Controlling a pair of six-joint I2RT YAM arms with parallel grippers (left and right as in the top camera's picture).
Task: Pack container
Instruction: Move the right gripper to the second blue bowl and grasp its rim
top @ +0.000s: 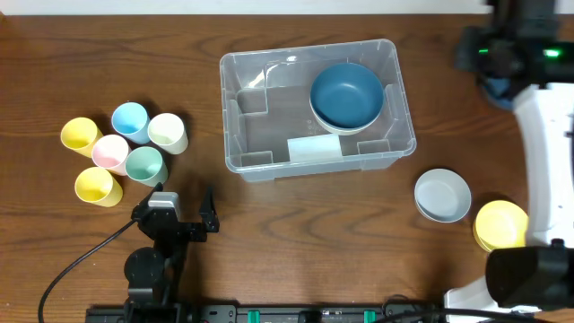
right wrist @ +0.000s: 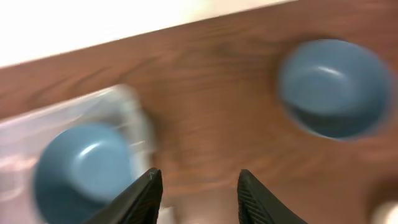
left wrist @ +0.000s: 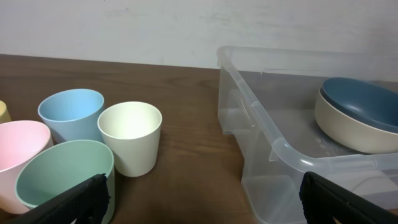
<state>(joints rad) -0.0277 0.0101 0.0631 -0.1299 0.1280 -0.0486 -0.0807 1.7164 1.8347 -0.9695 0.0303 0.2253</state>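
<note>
The clear plastic container (top: 269,126) stands at table centre with a white label (top: 314,148) on its base. A blue bowl (top: 347,94) sits in its right end, seemingly nested in a cream bowl; it also shows in the left wrist view (left wrist: 360,112) and the right wrist view (right wrist: 81,168). My left gripper (top: 179,206) (left wrist: 205,208) is open and empty, low over the table between the cups and the container's (left wrist: 273,143) left wall. My right gripper (right wrist: 199,193) is open and empty, raised right of the container (right wrist: 74,118), blurred. In the overhead view its fingers are hidden.
Several pastel cups stand in a cluster at the left: yellow (top: 79,135), blue (top: 130,119), cream (top: 168,132), pink (top: 110,152), green (top: 144,165), yellow (top: 97,187). A second blue bowl (right wrist: 333,87) sits under the right arm. A pale grey bowl (top: 442,195) and yellow bowl (top: 500,224) sit at the front right.
</note>
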